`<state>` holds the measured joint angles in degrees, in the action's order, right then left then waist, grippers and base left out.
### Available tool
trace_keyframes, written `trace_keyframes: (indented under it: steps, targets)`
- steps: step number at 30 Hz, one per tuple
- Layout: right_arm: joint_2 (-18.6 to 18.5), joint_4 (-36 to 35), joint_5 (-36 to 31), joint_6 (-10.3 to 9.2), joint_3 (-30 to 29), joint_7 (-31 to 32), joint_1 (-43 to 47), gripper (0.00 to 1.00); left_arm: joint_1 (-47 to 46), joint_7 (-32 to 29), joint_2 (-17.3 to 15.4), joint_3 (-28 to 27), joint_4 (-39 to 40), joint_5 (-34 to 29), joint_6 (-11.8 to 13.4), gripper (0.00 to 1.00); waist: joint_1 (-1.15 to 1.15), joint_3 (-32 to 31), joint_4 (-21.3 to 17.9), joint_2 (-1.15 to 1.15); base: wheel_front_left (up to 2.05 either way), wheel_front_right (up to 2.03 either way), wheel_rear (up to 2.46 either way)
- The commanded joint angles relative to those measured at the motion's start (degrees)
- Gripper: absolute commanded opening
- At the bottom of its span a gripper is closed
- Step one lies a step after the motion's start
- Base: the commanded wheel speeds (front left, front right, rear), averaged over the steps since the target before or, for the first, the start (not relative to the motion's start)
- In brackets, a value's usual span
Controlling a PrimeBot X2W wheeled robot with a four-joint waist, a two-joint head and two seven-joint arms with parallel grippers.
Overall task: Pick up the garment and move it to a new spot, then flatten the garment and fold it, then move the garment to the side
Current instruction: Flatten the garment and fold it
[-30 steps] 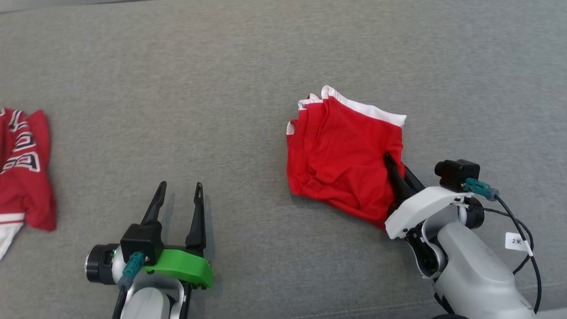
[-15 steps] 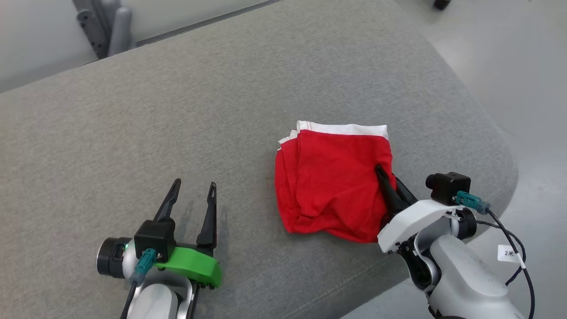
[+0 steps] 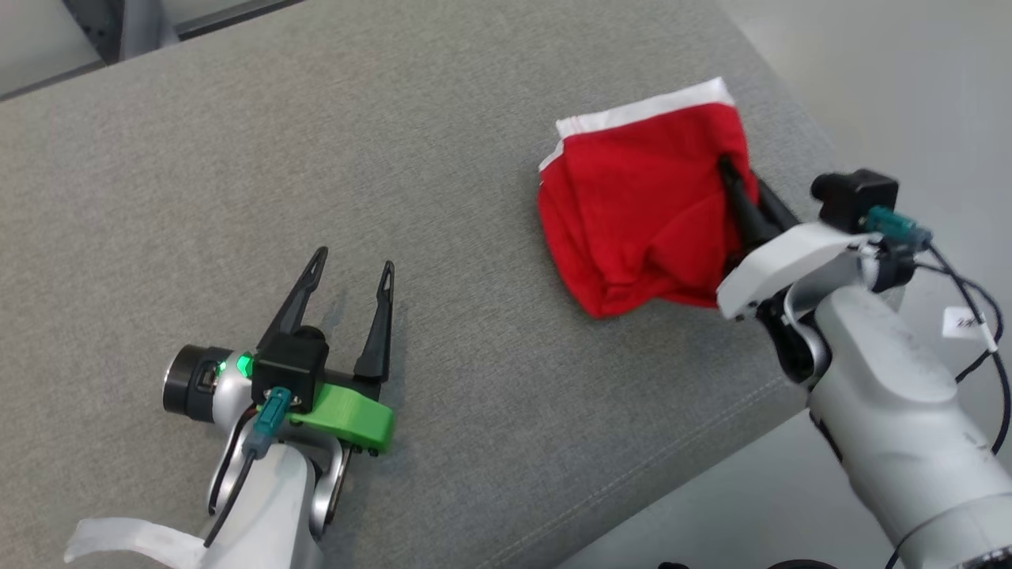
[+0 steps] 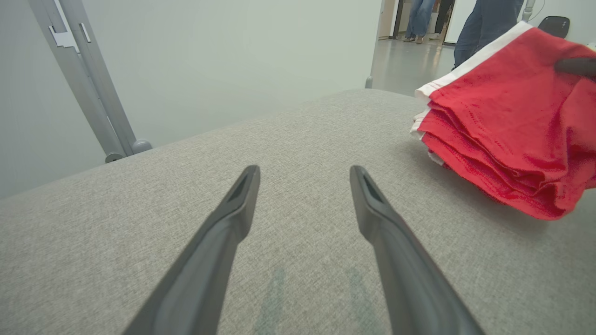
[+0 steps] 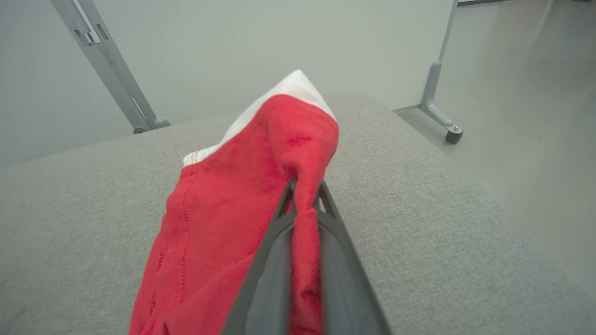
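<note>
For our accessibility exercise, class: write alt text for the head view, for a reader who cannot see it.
The right gripper is shut on a folded red garment with a white band, near the right edge of a grey cushion. The left gripper is open over the cushion at lower left.

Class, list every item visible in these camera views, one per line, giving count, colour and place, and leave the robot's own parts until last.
garment: one, red with white trim, folded, near the surface's right end
upholstered surface: one, grey, under both grippers
metal frame legs: two, grey, on the floor beyond the surface
people's legs: two pairs, blue trousers, far background of the left wrist view
left gripper: one, dark fingers, open over bare surface
right gripper: one, dark fingers, shut on the garment
</note>
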<state>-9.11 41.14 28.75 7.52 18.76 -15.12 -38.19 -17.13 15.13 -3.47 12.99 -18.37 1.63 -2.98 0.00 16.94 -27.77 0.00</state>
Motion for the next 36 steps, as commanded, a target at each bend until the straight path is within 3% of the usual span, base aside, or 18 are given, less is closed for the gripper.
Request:
trace_keyframes:
  steps: [1, 5, 15, 16, 17, 18, 22, 27, 30, 36]
  targets:
    - [-1.02, 1.81, -0.99, -0.07, -0.77, -0.03, -3.21, 0.0, -1.96, 0.03, -0.97, -0.08, 0.56, -0.92, 0.16, 1.0, 0.0, 8.29, 8.09, 0.0, 0.0, 0.0, 0.0]
    - [-6.34, 10.32, -3.91, -0.07, -3.05, -0.04, -10.7, 0.0, -4.37, 0.02, -1.3, 0.57, 2.29, -1.96, 0.7, 1.0, 0.0, 12.37, 13.22, 0.0, 0.0, 0.0, 0.0]
    - [-14.91, 21.15, -9.37, -0.07, -7.83, -0.04, -19.69, 0.0, -4.81, 0.02, -2.1, 0.72, 4.88, -2.13, 2.08, 1.0, 0.0, 15.87, 17.74, 0.0, 0.0, 0.0, 0.0]
    - [-15.77, 21.81, -10.44, -0.08, -8.61, -0.04, -20.46, 0.29, -4.75, 0.02, -2.19, 0.68, 4.95, -2.06, 2.18, 1.0, 0.0, 16.02, 17.87, 0.0, 0.0, 0.0, 0.0]
    - [-16.48, 22.28, -11.24, -0.07, -9.8, -0.04, -21.18, 0.96, -4.72, 0.02, -2.25, 0.67, 5.02, -1.93, 2.33, 1.0, 0.0, 16.13, 17.99, 0.0, 0.0, 0.0, 0.0]
    - [-17.02, 22.47, -12.02, -0.07, -11.21, -0.04, -21.71, 1.0, -4.69, 0.01, -2.27, 0.67, 4.99, -1.78, 2.44, 1.0, 0.0, 16.17, 18.08, 0.0, 0.0, 0.0, 0.0]
    - [-17.57, 20.15, -16.96, -0.07, -17.49, -0.04, -21.28, 1.0, -4.31, -0.03, -2.08, 0.49, 4.89, -1.22, 3.13, 1.0, 0.0, 15.37, 18.24, 0.0, 0.0, 0.0, 0.0]
    - [-12.66, 10.44, -20.21, -0.08, -21.75, -0.04, -16.48, 1.0, -2.99, -0.02, -1.59, -0.64, 5.26, 0.15, 3.93, 1.0, 0.0, 12.39, 18.13, 0.0, 0.0, 0.0, 0.0]
    - [-8.18, 2.45, -20.25, -0.07, -21.11, -0.03, -11.31, 1.0, -2.3, -0.01, -1.26, -1.81, 5.7, 0.79, 4.52, 1.0, 0.0, 10.03, 18.22, 0.0, 0.0, 0.0, 0.0]
    - [-3.32, -9.66, -16.4, -0.07, -15.75, -0.03, 0.82, 1.0, 0.55, 0.01, -0.51, -5.22, 4.82, 2.45, 5.47, 1.0, 0.0, 3.44, 19.81, 0.0, 0.0, 0.0, 0.0]
